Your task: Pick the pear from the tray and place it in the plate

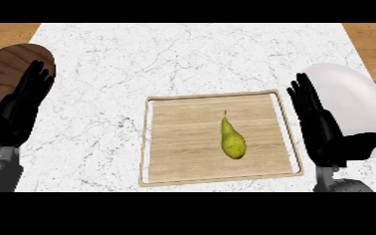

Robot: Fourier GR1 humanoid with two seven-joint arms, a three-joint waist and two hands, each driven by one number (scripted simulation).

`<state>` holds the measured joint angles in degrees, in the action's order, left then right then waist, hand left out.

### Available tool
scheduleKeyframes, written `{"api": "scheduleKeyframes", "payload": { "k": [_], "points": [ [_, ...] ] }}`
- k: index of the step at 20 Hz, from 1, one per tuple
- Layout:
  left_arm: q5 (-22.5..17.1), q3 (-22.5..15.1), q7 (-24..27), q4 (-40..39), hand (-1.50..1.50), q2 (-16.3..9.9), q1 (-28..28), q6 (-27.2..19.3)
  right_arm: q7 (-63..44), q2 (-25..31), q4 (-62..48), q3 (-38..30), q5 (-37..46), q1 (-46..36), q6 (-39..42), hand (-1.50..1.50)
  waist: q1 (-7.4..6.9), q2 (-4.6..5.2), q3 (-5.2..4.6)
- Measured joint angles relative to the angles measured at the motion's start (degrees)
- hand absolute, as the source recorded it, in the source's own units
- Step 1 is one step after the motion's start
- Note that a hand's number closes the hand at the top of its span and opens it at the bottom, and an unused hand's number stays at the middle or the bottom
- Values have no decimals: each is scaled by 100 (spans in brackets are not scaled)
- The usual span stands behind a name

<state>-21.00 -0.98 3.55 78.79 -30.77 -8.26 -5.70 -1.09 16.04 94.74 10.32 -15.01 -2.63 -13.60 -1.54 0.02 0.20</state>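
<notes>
Both black hands stand open with fingers straight: my right hand (317, 124) at three o'clock, just beside the square wooden tray (176, 176) and overlapping the white round plate (345, 99), my left hand (26, 102) at nine o'clock by a dark wooden round plate (22, 62). I see the yellow-green pear (233, 138) lying on the tray, stem towards twelve o'clock, at about eight o'clock from my right hand and apart from it.

The pear (232, 139) lies alone in the middle of the tray (213, 181), with bare wood all round it. Only the tray's low rim stands between it and the white plate (345, 94) just beside the right edge. The right robot hand (316, 124) partly covers that plate.
</notes>
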Motion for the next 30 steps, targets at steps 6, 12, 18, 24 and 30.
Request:
{"api": "scheduleKeyframes", "payload": {
  "k": [6, 12, 18, 24, 30],
  "points": [
    [216, -352, -220, -26, 0, 214, -206, -57, -341, 97, -686, 453, -748, -1099, 1688, 150, -202, 116, 6],
    [327, -685, -547, -103, 0, 509, -286, -145, 836, 507, -1944, 472, -118, -1773, 2540, -150, -189, 104, -14],
    [504, -849, -818, -137, 0, 774, -395, -407, 2213, 814, -3413, 706, 318, -2234, 4009, -150, -98, 88, -4],
    [602, -805, -974, -198, 0, 849, -455, -461, 3065, 1012, -4314, 1095, 1353, -2892, 4484, -150, -10, 49, -11],
    [713, -696, -1061, -35, 0, 884, -324, -412, 3155, 904, -4829, 1247, 2059, -3457, 4545, -150, 56, 20, -16]
  ]
}}
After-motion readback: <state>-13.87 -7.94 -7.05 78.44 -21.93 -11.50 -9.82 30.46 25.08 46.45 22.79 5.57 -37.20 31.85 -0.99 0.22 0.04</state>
